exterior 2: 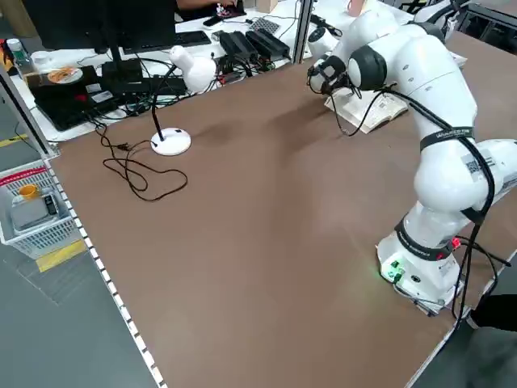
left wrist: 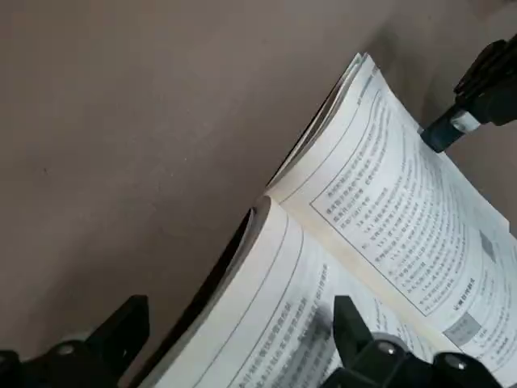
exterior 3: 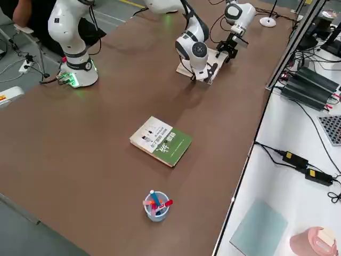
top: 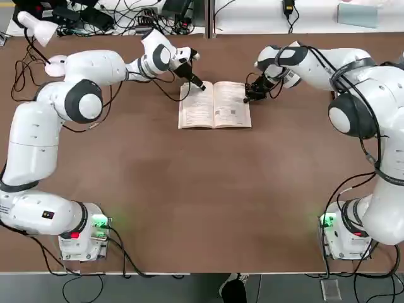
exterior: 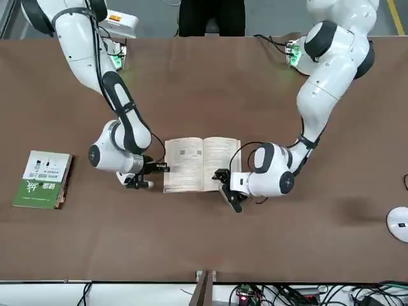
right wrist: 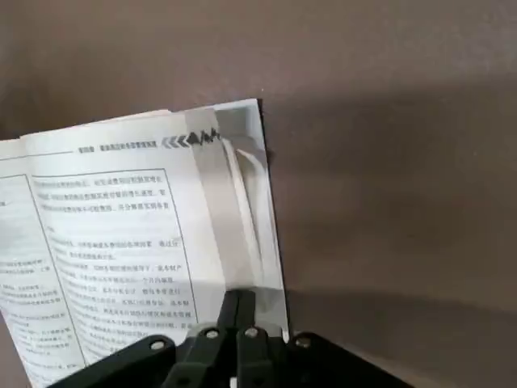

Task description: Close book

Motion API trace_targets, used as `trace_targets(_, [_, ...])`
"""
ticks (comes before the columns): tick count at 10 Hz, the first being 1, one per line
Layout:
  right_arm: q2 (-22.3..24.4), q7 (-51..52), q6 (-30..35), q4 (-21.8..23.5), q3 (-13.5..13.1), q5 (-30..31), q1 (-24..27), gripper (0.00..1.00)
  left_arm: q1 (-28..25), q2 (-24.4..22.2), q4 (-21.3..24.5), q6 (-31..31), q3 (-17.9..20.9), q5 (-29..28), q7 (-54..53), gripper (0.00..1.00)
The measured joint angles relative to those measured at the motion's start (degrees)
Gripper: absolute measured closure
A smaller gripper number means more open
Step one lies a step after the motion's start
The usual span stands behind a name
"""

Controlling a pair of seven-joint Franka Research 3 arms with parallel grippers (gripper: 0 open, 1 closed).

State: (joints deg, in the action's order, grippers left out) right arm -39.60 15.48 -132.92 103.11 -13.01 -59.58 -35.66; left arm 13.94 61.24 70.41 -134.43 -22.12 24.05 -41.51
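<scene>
book's cover (top: 214, 104) hidden beneath pages

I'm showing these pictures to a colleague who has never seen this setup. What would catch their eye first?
Most striking is the open book lying pages up at the table's far middle, with both arms bent in over it. The left gripper sits open at its left page's far corner, and the right gripper presses shut on the right page's outer edge. A green-and-white book lies closed, well off to the robot's right.

We see a robotics lab: two white arms bolted to a brown table (top: 202, 208), power bricks and tangled cables (top: 113, 19) along the top edge of the top view, and a monitor (exterior 2: 77, 24) and keyboard (exterior 2: 190, 38) at upper left of the left side view.
</scene>
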Motion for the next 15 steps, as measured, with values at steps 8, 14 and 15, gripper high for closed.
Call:
trace_targets(8, [0.00, 0.01, -0.14, 0.00, -0.01, -0.05, 0.00, 0.99, -0.07, 0.24, -0.11, 3.61, 0.05, 4.10, -0.01, 0.00])
trace_targets(14, [0.00, 0.01, -0.19, 0.00, -0.02, -0.09, 0.00, 0.99, -0.39, 0.24, -0.39, 7.20, 0.02, 5.49, 0.38, 0.00])
trace_targets(15, [0.00, 0.01, -0.19, 0.00, -0.02, -0.10, 0.00, 0.99, -0.40, 0.22, -0.59, 7.98, 0.00, 5.61, 1.00, 0.00])
